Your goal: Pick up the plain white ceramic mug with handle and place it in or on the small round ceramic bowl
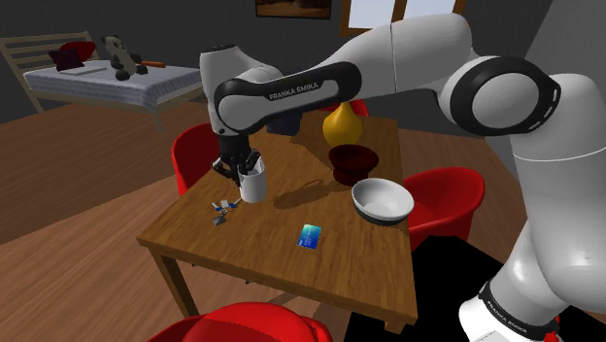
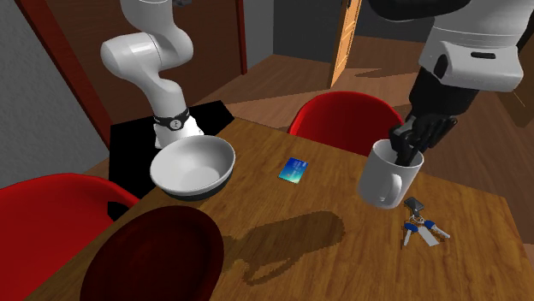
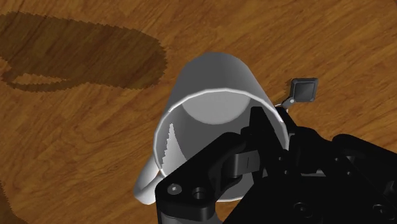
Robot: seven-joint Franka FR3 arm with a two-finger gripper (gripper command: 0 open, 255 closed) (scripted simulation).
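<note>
Gripper [image 2: 405, 154] clamps mug [image 2: 387, 184] rim above table [image 2: 342, 261], keys [image 2: 421, 227] near.

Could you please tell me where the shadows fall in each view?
Shoulder view: a soft shadow lies on the table beside the mug. Second exterior view: a broad shadow crosses the wood near the dark bowl. Wrist view: a jagged-edged shadow beyond the mug.

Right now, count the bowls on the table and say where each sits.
2. A white bowl sits near the table edge; a dark red bowl stands right beside it, next to the yellow vase. The arm may hide others.
</note>
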